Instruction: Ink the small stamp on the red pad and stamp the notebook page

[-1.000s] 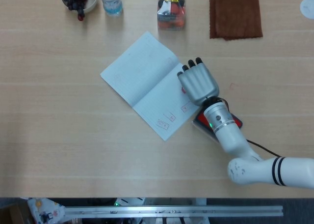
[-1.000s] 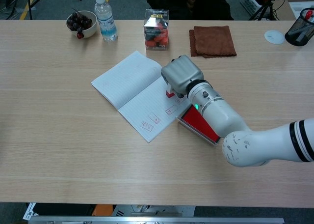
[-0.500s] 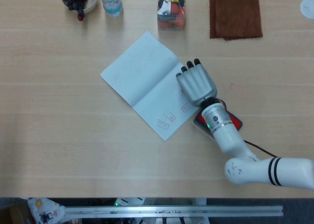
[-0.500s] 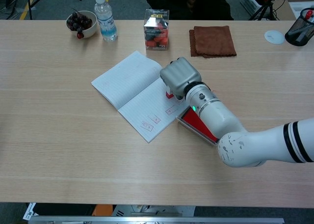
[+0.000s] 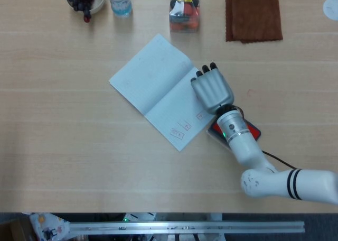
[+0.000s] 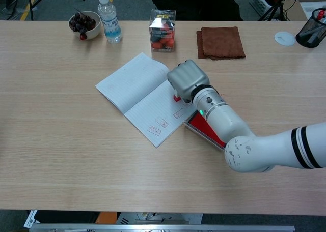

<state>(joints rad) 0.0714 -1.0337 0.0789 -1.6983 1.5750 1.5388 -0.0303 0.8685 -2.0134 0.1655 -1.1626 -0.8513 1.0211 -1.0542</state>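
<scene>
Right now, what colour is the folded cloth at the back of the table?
Dark brown; the cloth shows best in the chest view.

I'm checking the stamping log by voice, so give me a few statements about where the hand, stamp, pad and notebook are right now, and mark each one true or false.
1. The right hand is over the open notebook's right page. True.
2. The red ink pad lies on the notebook. False: it lies on the table beside the notebook's right edge, under the forearm.
3. The page already carries stamp marks. True.
4. The small stamp stands alone by the water bottle. False: it shows under the right hand, at the page.
5. The left hand holds the notebook flat. False: no left hand is visible.
</scene>
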